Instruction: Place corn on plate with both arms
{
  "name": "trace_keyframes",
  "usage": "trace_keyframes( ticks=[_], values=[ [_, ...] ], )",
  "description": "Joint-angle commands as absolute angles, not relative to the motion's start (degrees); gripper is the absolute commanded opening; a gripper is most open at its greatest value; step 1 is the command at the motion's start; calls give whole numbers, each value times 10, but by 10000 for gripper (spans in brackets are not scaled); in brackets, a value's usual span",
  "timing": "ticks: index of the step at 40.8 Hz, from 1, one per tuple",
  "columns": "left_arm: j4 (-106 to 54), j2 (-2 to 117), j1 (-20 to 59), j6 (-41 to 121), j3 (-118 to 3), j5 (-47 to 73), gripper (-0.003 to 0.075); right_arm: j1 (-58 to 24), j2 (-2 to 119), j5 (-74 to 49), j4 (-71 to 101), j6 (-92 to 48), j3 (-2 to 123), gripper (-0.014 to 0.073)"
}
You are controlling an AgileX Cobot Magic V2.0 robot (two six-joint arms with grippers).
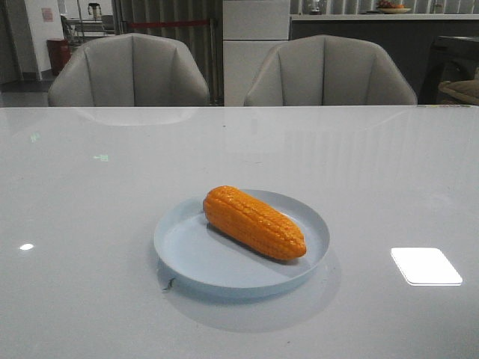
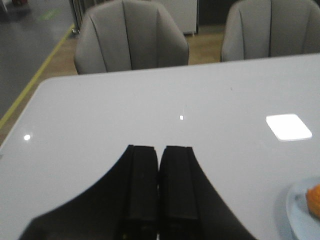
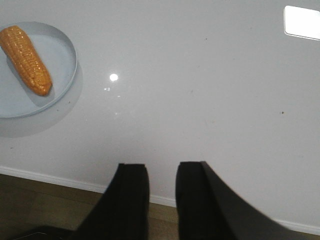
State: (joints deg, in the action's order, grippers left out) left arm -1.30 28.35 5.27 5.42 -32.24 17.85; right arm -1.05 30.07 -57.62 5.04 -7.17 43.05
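Already the corn (image 1: 254, 222) lay on the plate (image 1: 187, 254); left pincer (image 2: 159, 165) was pressed together, right pincer (image 3: 162, 172) seemingly slightly parted, both empty above the bench (image 1: 90, 224).

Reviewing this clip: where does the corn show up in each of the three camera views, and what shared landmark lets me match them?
Front view: the corn lies diagonally on the plate, just below centre of the picture.
Left wrist view: only an orange sliver of it shows at the right edge, low down.
Right wrist view: it lies whole in the upper left corner.
Shared landmark: the pale blue plate under it, plus the bright rectangular light reflection on the table.
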Motion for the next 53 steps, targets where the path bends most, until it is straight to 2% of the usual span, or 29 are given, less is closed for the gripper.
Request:
trace_keyframes(
  ticks=[1, 8, 24, 27, 30, 53],
  values=[
    [-33, 249, 33, 62, -280, 26, 95, -6, 304, -540, 53, -71, 445, 278],
    [-33, 156, 25, 62, -165, -75, 94, -6, 304, -540, 53, -71, 445, 278],
    [-33, 13, 25, 62, 27, -112, 94, -6, 304, -540, 53, -71, 445, 278],
    [-33, -13, 25, 62, 23, -39, 94, -6, 304, -540, 53, -71, 445, 278],
    [-33, -12, 25, 62, 25, -25, 94, -6, 304, -541, 53, -71, 445, 278],
    [-33, -12, 25, 62, 25, -21, 94, -6, 304, -542, 53, -71, 445, 278]
  ],
)
